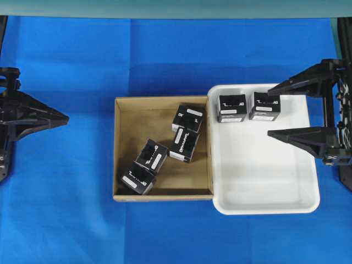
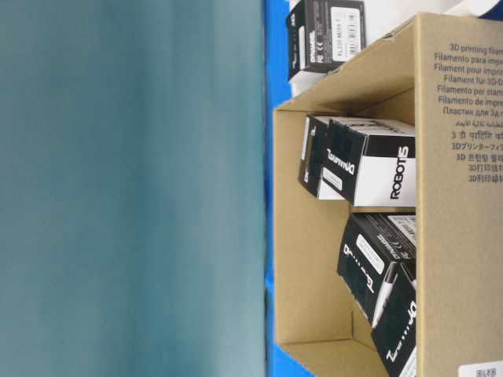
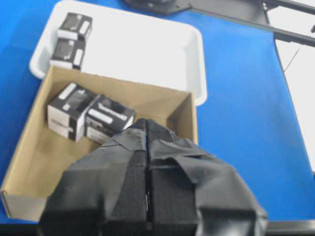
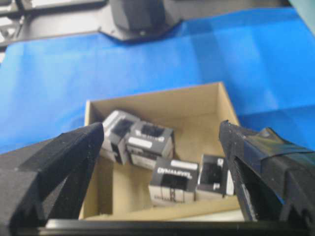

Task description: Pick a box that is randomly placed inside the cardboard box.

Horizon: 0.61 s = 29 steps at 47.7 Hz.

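Blue cloth [image 1: 82, 181], cardboard box [image 1: 122, 148], apparently four black boxes [image 1: 186, 144]

1. The cardboard box [image 1: 163, 193] is plain brown card, matt, with printed lettering outside.
2. The 4 black boxes [image 1: 186, 144] inside look like printed card with a slight sheen and white paper labels.
3. The white tray [image 1: 267, 204] is smooth, glossy plastic.
4. The counter [image 1: 66, 220] wears a matt blue cloth.
5. The left claw [image 3: 147, 142] is wrapped in creased black tape; the right claw [image 4: 162, 147] has matt, foam-like black pads.
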Available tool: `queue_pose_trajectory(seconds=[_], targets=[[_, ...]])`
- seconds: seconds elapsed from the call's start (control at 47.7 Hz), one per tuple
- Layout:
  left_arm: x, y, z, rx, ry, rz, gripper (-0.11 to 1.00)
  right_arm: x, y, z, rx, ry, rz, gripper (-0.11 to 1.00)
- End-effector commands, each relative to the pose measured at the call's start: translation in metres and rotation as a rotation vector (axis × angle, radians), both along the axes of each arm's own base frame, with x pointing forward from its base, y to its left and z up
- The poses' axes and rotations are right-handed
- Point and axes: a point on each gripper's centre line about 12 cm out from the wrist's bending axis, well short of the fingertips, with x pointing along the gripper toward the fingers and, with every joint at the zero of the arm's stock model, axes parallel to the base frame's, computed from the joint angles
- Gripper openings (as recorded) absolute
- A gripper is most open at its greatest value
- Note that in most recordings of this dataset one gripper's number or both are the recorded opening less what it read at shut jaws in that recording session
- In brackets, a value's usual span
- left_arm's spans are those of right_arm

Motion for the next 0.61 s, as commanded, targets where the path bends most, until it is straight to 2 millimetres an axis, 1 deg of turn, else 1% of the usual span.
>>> queue_pose_trajectory(seconds=[0.0,0.168,0.314,0.587], targets=[[0.001,-0.001,0.004,0.005,-0.015,-0.004,-0.07,0.000,0.006,-0.001,0.003,-0.002,0.027,0.98],[-0.001,-0.001,0.005,0.003,-0.021,-0.003,-0.07,-0.004,0.018,-0.014,0.005,0.046,0.081,0.98],[-0.005,-0.001,0.010,0.004,-0.044,-0.003,-0.07,-0.008,0.018,-0.025,0.017,0.083,0.080,0.98],[-0.012,-0.001,0.012,0.009,-0.058,-0.005,-0.07,-0.008,0.018,-0.026,0.033,0.083,0.074,0.98]])
